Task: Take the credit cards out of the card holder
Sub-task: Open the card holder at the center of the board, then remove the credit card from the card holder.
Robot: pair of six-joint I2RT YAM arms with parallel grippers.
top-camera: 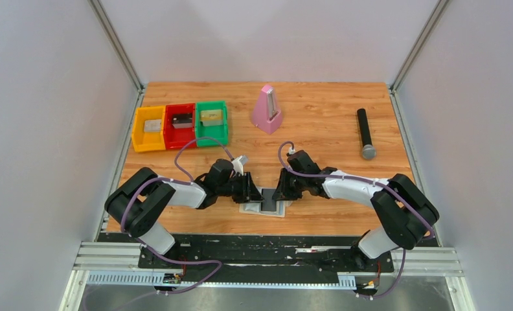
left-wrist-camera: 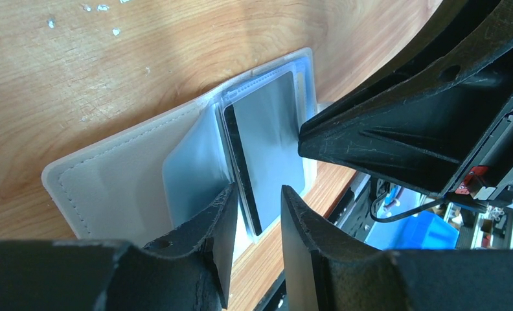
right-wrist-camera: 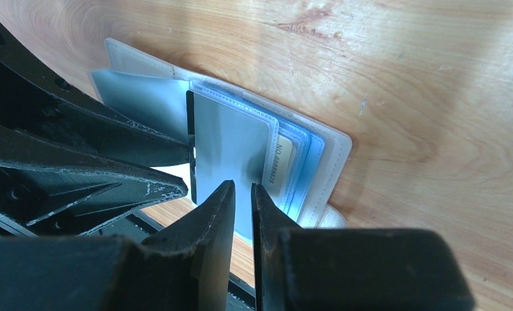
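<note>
The card holder (top-camera: 249, 208) lies spread open near the table's front edge, cream outside (left-wrist-camera: 111, 188) with pale blue panels (right-wrist-camera: 144, 97). A dark grey credit card (left-wrist-camera: 267, 142) sits in a clear sleeve, its black edge raised. Beside it a pale yellow credit card (right-wrist-camera: 282, 162) with printed numbers peeks from a pocket. My left gripper (left-wrist-camera: 259, 191) is open and straddles the dark card's (right-wrist-camera: 231, 139) near edge, one finger (left-wrist-camera: 218, 220) resting on the blue panel. From the opposite side my right gripper (right-wrist-camera: 242, 186) meets that card's lower edge, jaws a narrow slit apart. Both grippers (top-camera: 257, 193) (top-camera: 278, 192) crowd over the holder.
Yellow (top-camera: 149, 129), red (top-camera: 179, 125) and green (top-camera: 212, 122) bins stand at the back left, each holding a small item. A pink metronome (top-camera: 267, 110) is at the back centre and a black microphone (top-camera: 365, 133) lies at the right. The table's front edge runs just below the holder.
</note>
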